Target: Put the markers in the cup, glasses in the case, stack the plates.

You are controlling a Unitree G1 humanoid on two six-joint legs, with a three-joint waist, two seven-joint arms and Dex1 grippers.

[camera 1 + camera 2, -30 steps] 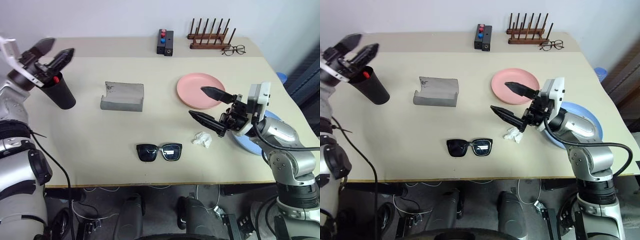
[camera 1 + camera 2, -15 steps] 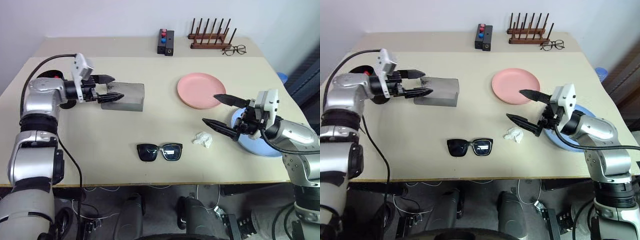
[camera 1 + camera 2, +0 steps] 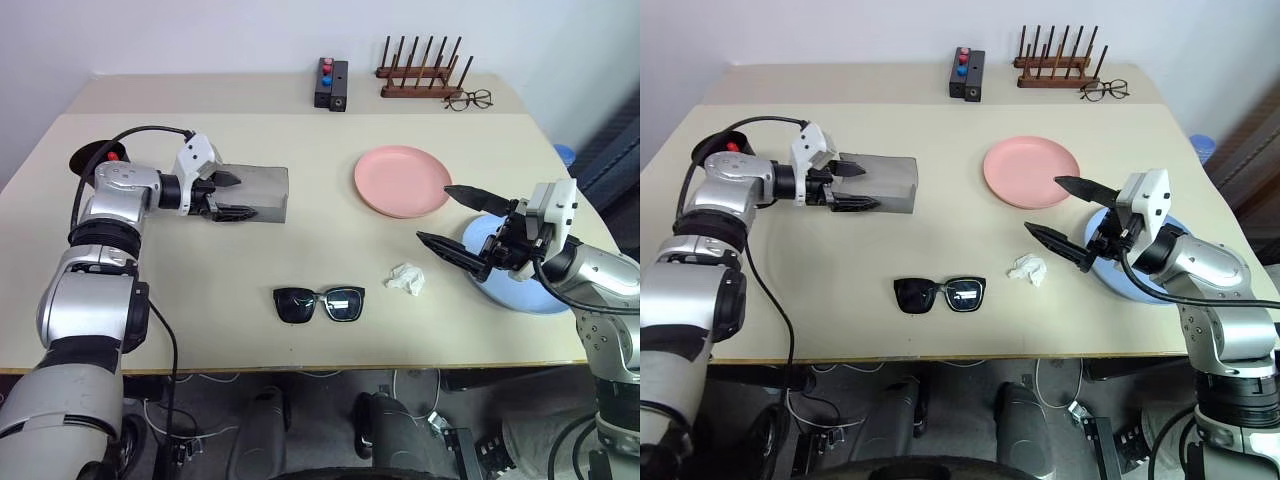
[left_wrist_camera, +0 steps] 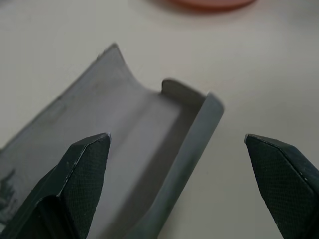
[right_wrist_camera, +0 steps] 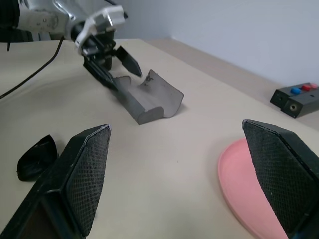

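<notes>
Looks like the glasses step: the grey felt case (image 3: 247, 194) lies open at 10 o'clock on the beige table (image 3: 180, 290), left gripper (image 3: 232, 196) spread wide around its near end. Black thick-framed sunglasses (image 3: 319, 303) wait at 6 o'clock, so next someone's gotta grab those. Right gripper (image 3: 462, 229) hangs open at 3 o'clock, holding nothing.

Bright, even light from above falls on the pale table (image 3: 300, 250), shadows under things are short and soft, no glare is seen, and in the left wrist view the near fingers (image 4: 79, 169) look sharp.
</notes>
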